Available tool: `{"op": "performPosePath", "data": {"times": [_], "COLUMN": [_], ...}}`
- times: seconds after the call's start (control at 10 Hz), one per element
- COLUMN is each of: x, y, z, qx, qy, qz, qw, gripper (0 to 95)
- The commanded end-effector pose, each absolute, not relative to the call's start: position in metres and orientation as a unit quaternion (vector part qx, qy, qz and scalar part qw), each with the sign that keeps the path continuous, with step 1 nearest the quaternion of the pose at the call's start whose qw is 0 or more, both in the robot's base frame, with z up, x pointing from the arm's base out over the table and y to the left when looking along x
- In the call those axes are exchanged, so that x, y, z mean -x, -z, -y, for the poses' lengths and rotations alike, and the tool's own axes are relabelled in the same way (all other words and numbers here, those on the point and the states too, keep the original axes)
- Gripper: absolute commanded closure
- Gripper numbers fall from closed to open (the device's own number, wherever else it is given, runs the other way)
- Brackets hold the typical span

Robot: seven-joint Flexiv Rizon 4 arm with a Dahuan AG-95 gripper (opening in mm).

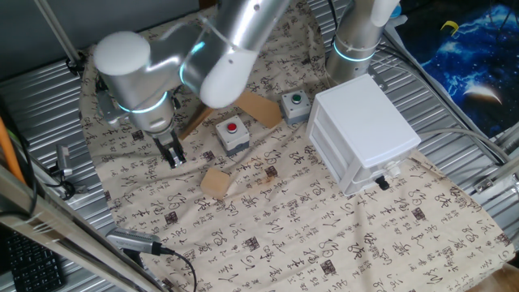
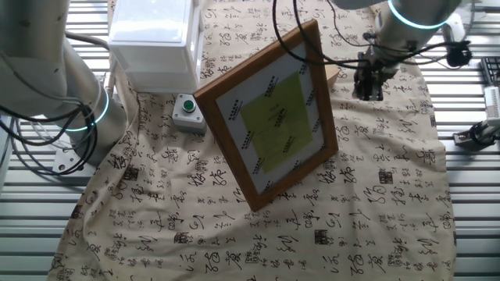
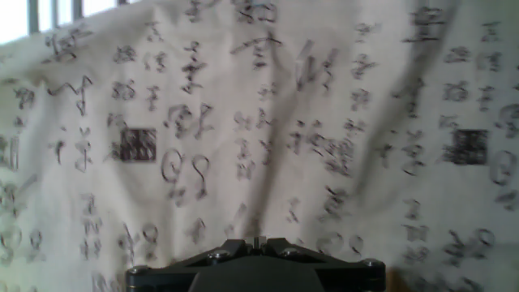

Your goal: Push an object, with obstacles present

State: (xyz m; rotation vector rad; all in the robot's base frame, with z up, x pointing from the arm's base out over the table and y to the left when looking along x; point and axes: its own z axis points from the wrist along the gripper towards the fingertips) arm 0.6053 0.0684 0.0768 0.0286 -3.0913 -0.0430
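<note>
The object, a small tan wooden block point(image 1: 216, 182), lies on the patterned cloth point(image 1: 268, 235) in front of the red button box point(image 1: 233, 135). In the other fixed view only a corner of the block point(image 2: 333, 74) shows behind the wooden frame point(image 2: 273, 117). My gripper point(image 1: 173, 157) points down at the cloth to the left of the block, a short gap away, fingers together and holding nothing. It also shows in the other fixed view point(image 2: 367, 87). In the hand view the shut fingertips point(image 3: 258, 243) sit over bare cloth; the block is not in it.
The green button box point(image 1: 296, 103) stands beside the white drawer cabinet point(image 1: 361, 134) at the right. The frame's back and strut point(image 1: 258, 108) rise behind the red button box. Ribbed metal table point(image 1: 49, 105) surrounds the cloth. A second arm's base point(image 1: 357, 40) stands at the back.
</note>
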Motion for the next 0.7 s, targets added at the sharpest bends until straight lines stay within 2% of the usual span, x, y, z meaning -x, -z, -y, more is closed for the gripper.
{"op": "performPosePath", "data": {"times": [0.1,0.7], "x": [-0.5987,-0.5986], "y": [-0.075,-0.0746], "z": [-0.0601,-0.0591], "qx": [-0.01,0.009], "qy": [0.001,0.002], "qz": [1.0,1.0], "qw": [0.015,0.007], "gripper": [95.0,95.0]}}
